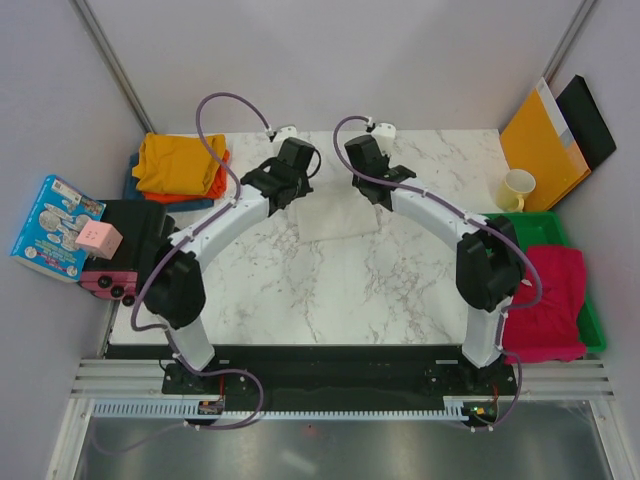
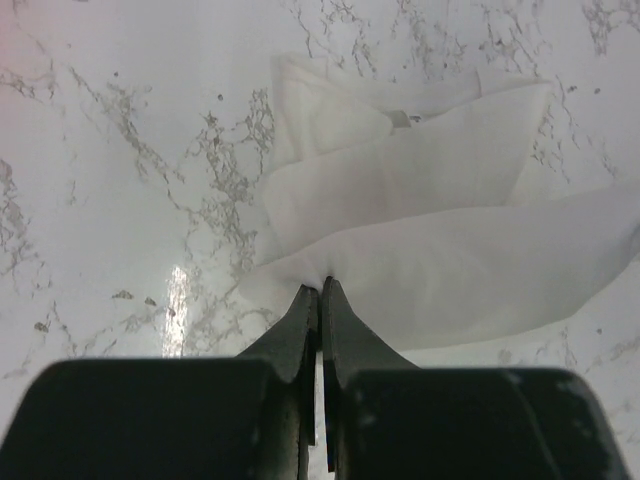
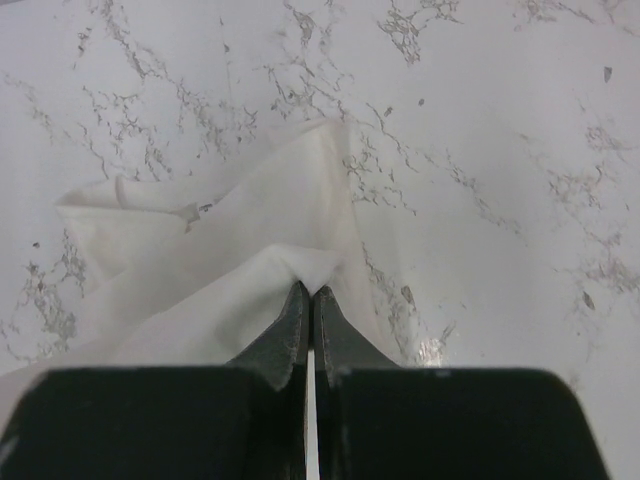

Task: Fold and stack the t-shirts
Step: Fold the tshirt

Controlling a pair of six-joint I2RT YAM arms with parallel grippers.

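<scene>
The white t-shirt (image 1: 335,215) lies partly folded on the marble table, between both arms at the back middle. My left gripper (image 2: 321,284) is shut on the white t-shirt (image 2: 430,200), pinching a near edge. My right gripper (image 3: 311,289) is shut on the same shirt (image 3: 230,250) at another edge. A folded stack at the back left has the mustard yellow shirt (image 1: 178,160) on top, the orange one (image 1: 200,190) under it and the blue one (image 1: 133,180) at the bottom. The crimson-pink shirt (image 1: 552,300) lies bunched over the green tray (image 1: 545,228) at the right.
A cream mug (image 1: 515,188) and an orange-yellow envelope (image 1: 540,145) with a black folder (image 1: 592,120) stand at the back right. A black and pink box (image 1: 125,250) and a colourful book (image 1: 55,225) sit off the table's left edge.
</scene>
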